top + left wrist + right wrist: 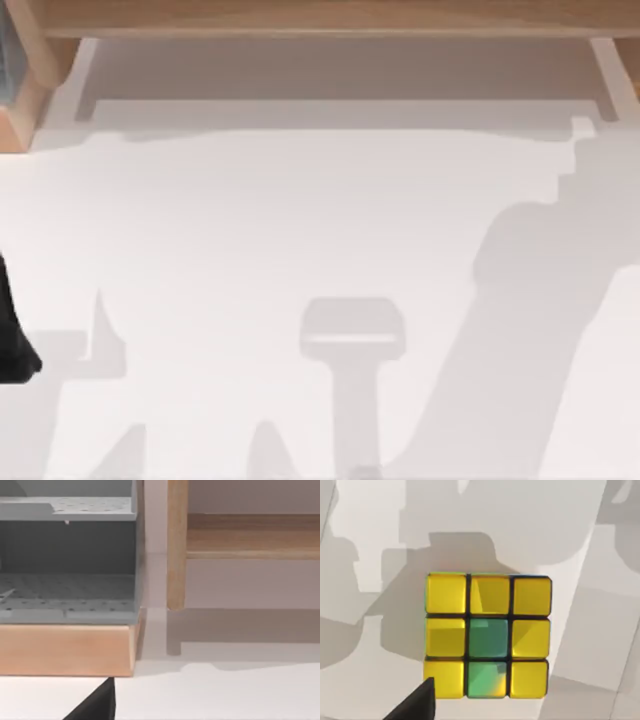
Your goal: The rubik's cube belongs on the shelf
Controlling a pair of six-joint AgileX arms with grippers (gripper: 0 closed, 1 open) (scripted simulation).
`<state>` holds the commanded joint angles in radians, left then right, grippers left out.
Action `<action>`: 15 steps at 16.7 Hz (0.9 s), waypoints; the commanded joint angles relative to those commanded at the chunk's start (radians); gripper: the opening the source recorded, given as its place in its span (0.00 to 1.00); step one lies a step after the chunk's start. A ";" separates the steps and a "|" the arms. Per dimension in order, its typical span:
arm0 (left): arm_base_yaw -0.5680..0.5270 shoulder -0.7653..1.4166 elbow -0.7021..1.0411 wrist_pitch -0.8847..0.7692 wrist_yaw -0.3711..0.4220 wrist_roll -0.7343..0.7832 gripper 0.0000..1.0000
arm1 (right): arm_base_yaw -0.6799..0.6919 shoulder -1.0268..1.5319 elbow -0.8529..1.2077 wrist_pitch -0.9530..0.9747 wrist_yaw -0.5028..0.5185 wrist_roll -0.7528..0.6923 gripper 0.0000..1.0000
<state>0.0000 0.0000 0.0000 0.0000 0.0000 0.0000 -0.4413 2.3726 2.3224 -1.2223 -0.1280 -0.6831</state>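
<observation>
- Top view: the long wooden shelf (320, 18) ran along the far edge of the white table (300, 220), its pale supports standing at either end. A dark part of my left arm (12, 340) showed at the table's left edge. Soft shadows of both arms fell across the tabletop.
- Left wrist view: my left arm faced the shelf's board and one wooden upright, beside a grey perforated rack (67, 555) on a wooden base. A dark fingertip (97, 705) edged in; I could not tell how far that gripper was spread.
- Right wrist view: the rubik's cube (487, 635) sat on the table directly beneath my right arm, its upper face yellow with two green squares. One dark fingertip (417, 705) overlapped the cube's corner; whether it touched the cube, and how wide the fingers stood, I could not tell.
</observation>
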 joint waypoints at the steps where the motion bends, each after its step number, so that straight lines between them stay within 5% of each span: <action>1: 0.000 0.000 0.000 0.000 0.000 0.000 1.00 | 0.011 0.024 0.029 -0.049 0.005 0.022 1.00; 15: 0.000 0.000 0.000 0.000 0.000 0.000 1.00 | 0.063 0.038 0.096 -0.192 0.021 0.100 1.00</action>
<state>0.0000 0.0000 0.0000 0.0000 0.0000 0.0000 -0.3782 2.4102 2.4181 -1.4148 -0.1069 -0.5831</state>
